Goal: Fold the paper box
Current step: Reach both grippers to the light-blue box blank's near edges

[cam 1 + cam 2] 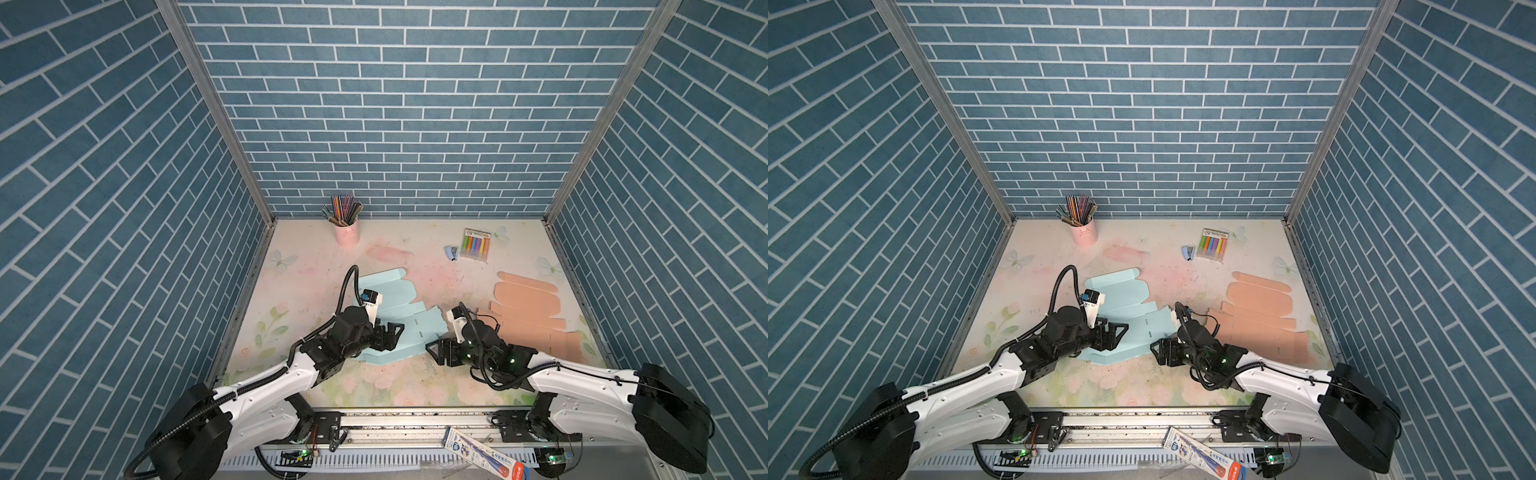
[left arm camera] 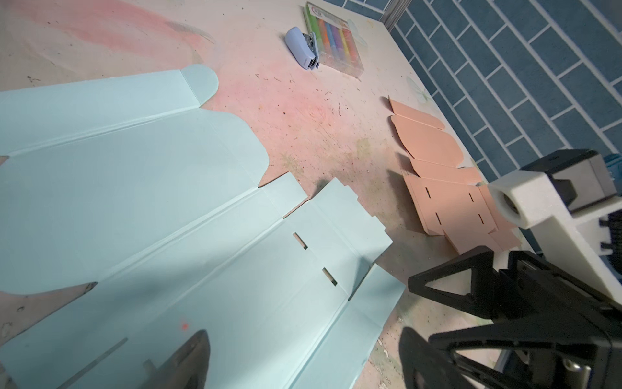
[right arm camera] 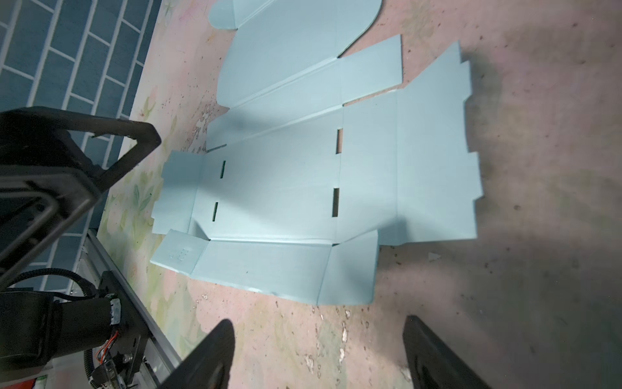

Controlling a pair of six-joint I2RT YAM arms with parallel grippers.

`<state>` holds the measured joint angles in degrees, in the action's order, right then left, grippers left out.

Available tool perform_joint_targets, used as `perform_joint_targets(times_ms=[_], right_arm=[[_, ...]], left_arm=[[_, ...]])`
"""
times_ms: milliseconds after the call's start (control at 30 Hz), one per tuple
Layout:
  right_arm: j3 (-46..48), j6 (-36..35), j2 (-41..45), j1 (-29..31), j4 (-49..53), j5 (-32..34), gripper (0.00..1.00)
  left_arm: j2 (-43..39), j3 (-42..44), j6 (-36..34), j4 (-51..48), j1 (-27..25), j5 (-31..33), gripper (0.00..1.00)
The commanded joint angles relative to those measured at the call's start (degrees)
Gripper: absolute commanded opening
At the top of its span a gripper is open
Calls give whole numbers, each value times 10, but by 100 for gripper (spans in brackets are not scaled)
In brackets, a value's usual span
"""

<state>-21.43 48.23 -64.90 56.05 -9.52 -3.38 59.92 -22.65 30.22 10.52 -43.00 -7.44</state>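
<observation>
On the mat (image 1: 415,386) | flat blue card blank (image 1: 415,328), creased, slotted | left claw (image 1: 392,336) spread above | right claw (image 3: 316,323) spread beside

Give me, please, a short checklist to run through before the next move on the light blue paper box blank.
1. Light blue flat paper box blank lies unfolded on the floral-printed table: ok.
2. Left gripper open and empty over the blank: ok.
3. Right gripper open and empty, just short of the blank's edge: ok.
4. Peach flat cardboard blank lies apart from the blue one: ok.
5. A flap gripped for folding: not ok, none is held.
6. Left gripper touching the paper: no.
</observation>
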Motion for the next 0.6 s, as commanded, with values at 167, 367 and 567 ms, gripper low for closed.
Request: perform_joint_targets(times_ms=[167, 367, 567], right_arm=[[7, 42, -40, 1, -67, -5, 68], [-1, 44, -74, 1, -81, -7, 50], [-2, 45, -86, 1, -91, 1, 32]], left_arm=[[4, 16, 11, 26, -5, 12, 88], [8, 24, 5, 29, -7, 13, 88], [-8, 30, 3, 21, -7, 20, 88]])
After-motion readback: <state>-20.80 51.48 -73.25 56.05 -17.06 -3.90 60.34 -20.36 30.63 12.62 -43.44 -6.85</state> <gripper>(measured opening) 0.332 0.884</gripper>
